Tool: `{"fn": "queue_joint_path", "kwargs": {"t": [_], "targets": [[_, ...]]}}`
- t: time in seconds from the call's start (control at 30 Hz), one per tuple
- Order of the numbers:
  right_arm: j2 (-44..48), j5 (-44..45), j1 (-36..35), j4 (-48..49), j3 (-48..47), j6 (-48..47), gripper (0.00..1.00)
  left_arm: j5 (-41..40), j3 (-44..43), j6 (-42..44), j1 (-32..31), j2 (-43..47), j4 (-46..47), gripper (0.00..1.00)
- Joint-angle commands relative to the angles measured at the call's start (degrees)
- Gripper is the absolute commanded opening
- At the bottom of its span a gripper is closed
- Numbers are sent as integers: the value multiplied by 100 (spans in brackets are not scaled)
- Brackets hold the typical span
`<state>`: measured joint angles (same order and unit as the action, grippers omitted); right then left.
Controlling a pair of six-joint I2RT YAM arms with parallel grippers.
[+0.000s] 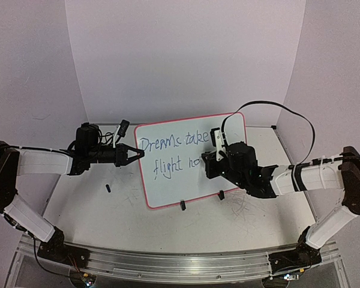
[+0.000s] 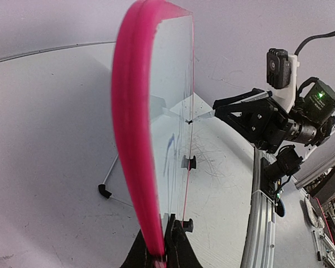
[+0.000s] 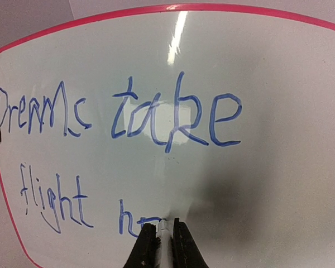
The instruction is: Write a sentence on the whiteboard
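Note:
The whiteboard [image 1: 189, 183] stands upright on two black clip feet [image 1: 183, 205] at mid-table, pink-rimmed, with blue writing "Dreams take flight" and a few further letters. My left gripper [image 1: 137, 154] is shut on its left edge; the left wrist view shows the pink rim [image 2: 131, 139] pinched between the black fingers [image 2: 178, 251]. My right gripper [image 1: 211, 157] is at the board's face, shut on a white marker [image 3: 165, 237]. The marker's tip touches the board [image 3: 257, 167] at the end of the last blue stroke on the second line.
A small black cap-like piece [image 1: 108, 188] lies on the scuffed tabletop left of the board. Pale walls close in the back and sides. An aluminium rail [image 1: 168, 264] runs along the near edge.

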<state>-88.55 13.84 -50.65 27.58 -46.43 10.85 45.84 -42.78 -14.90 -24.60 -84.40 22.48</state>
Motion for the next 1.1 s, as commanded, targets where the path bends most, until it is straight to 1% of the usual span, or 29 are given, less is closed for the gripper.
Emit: {"fn": "queue_joint_path", "kwargs": {"t": [0.0, 0.4, 0.53, 0.67, 0.77, 1.07], "targets": [[84, 156, 70, -110, 142, 79, 0, -532, -117, 444, -79, -88, -157, 0], [123, -125, -26, -88, 109, 198, 0, -535, -140, 444, -91, -132, -167, 0], [492, -464, -27, 5, 168, 84, 0, -557, -127, 444, -89, -112, -173, 0], [732, -306, 96, 17, 295, -44, 0, -570, -112, 459, -91, -103, -174, 0], [635, -356, 198, 22, 234, -144, 0, -562, -120, 461, -90, -104, -179, 0], [351, -276, 199, 130, -6, -328, 0, -608, -90, 468, -92, -33, -191, 0]]}}
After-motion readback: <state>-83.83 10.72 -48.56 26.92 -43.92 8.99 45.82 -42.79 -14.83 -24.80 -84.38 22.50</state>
